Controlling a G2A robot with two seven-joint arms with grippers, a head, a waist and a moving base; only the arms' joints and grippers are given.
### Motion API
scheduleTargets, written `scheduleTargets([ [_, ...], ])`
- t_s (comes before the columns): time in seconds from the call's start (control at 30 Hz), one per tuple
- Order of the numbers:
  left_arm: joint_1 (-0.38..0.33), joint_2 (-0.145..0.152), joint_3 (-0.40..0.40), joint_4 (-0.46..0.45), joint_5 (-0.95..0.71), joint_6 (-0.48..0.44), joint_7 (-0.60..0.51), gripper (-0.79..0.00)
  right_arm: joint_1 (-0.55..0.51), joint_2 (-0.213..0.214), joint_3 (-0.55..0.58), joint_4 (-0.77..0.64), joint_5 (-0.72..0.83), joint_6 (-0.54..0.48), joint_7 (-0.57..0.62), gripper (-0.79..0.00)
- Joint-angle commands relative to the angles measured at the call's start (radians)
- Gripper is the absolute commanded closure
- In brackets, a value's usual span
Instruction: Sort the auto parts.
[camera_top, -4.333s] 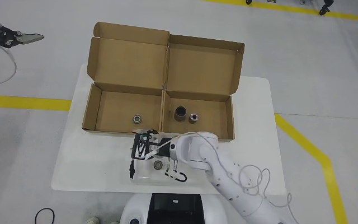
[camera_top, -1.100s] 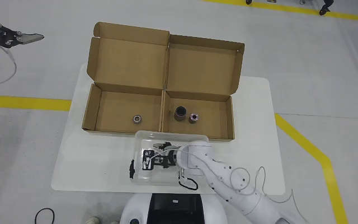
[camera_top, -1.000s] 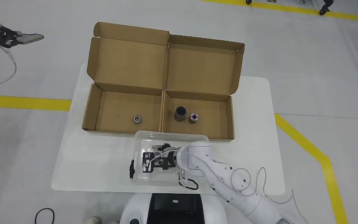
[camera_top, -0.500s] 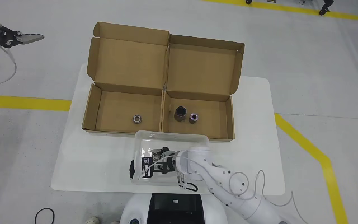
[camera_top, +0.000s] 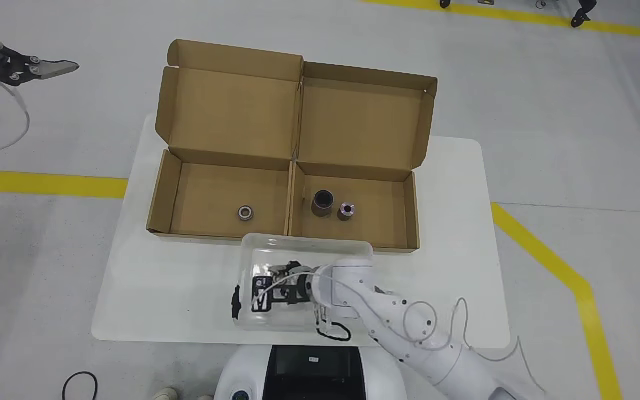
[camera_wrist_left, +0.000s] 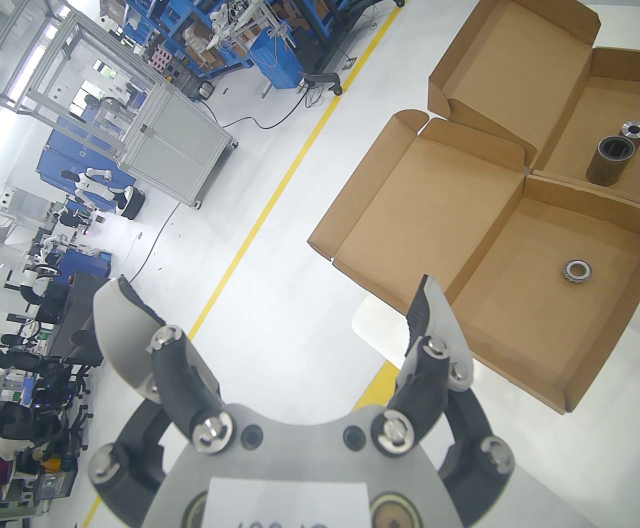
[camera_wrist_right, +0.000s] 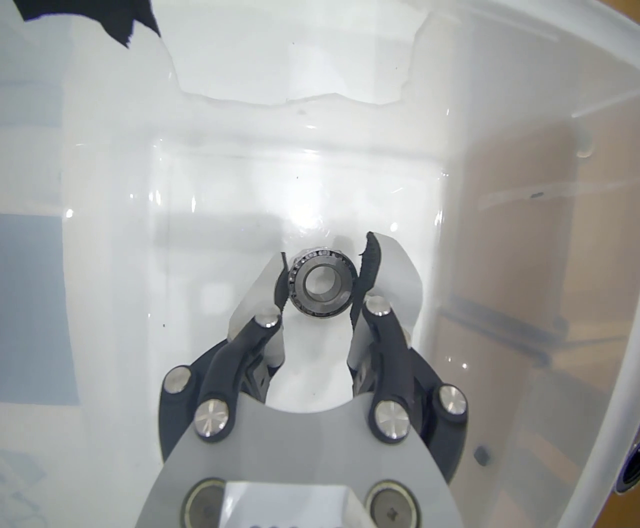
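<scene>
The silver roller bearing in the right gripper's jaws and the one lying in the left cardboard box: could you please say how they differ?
The gripped silver roller bearing sits inside the clear plastic bin; the boxed silver roller bearing lies in the brown cardboard box. The gripped bearing is clamped by the jaws of the right gripper; the boxed bearing lies free. Both look like the same ringed metal part with an open bore.

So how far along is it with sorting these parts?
Done: a bearing lies in the left box, a dark sleeve and a small collar in the right box. In hand: the right gripper holds a second bearing inside the clear bin. Left: carrying it over, probably to the left box.
</scene>
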Motion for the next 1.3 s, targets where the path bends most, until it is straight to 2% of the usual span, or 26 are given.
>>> scheduleTargets([
  [0.0,0.000,0.000,0.000,0.000,0.000,0.000,0.000,-0.785,0.002,0.000,0.001,-0.005,-0.004,0.002,0.016,-0.031],
  [0.07,0.000,0.000,0.000,0.000,0.000,0.000,0.000,-0.785,0.001,0.001,0.005,-0.015,0.000,0.001,0.025,0.000],
  [0.33,0.000,0.000,0.000,0.000,0.000,0.000,0.000,-0.785,-0.038,0.022,0.053,-0.122,0.015,-0.019,-0.030,0.000],
  [0.6,0.000,0.000,0.000,0.000,0.000,0.000,0.000,-0.785,-0.090,0.056,0.136,-0.192,0.042,-0.083,-0.201,0.000],
  [0.9,0.000,0.000,0.000,0.000,0.000,0.000,0.000,-0.785,-0.102,0.076,0.211,-0.259,0.118,-0.139,-0.499,0.000],
  [1.07,0.000,0.000,0.000,0.000,0.000,0.000,0.000,-0.785,-0.090,0.078,0.229,-0.317,0.155,-0.147,-0.563,0.000],
  [1.27,0.000,0.000,0.000,0.000,0.000,0.000,0.000,-0.785,-0.064,0.078,0.274,-0.328,0.270,-0.146,-0.653,0.000],
])
